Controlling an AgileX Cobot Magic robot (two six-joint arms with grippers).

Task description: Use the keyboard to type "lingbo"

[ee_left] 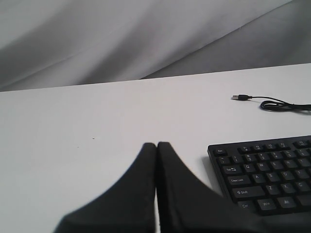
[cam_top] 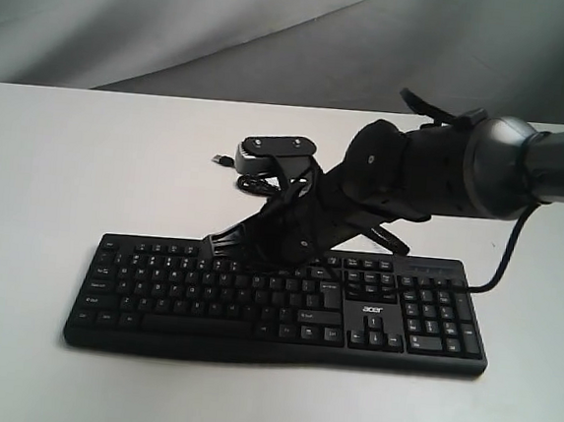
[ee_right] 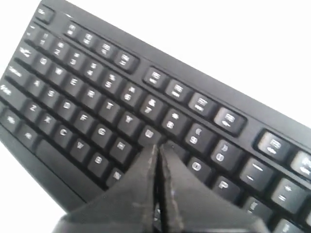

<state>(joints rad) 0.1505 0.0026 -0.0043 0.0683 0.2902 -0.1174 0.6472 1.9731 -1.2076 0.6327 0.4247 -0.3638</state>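
Note:
The black keyboard (cam_top: 156,299) with its white acer logo lies across the near part of the white table. My right arm reaches in from the right. Its right gripper (cam_top: 218,247) is shut and empty, with the tips down at the upper letter rows. In the right wrist view the right gripper (ee_right: 159,146) points at the key between U and O on the keyboard (ee_right: 87,97) and hides that key. Whether it presses the key I cannot tell. The left gripper (ee_left: 156,144) is shut and empty above bare table, beside the Esc end of the keyboard (ee_left: 272,170).
The keyboard's thin black cable (ee_left: 279,104) lies coiled on the table behind it, ending in a loose USB plug (cam_top: 223,160). A grey cloth backdrop (cam_top: 180,24) hangs behind the white table (cam_top: 48,171).

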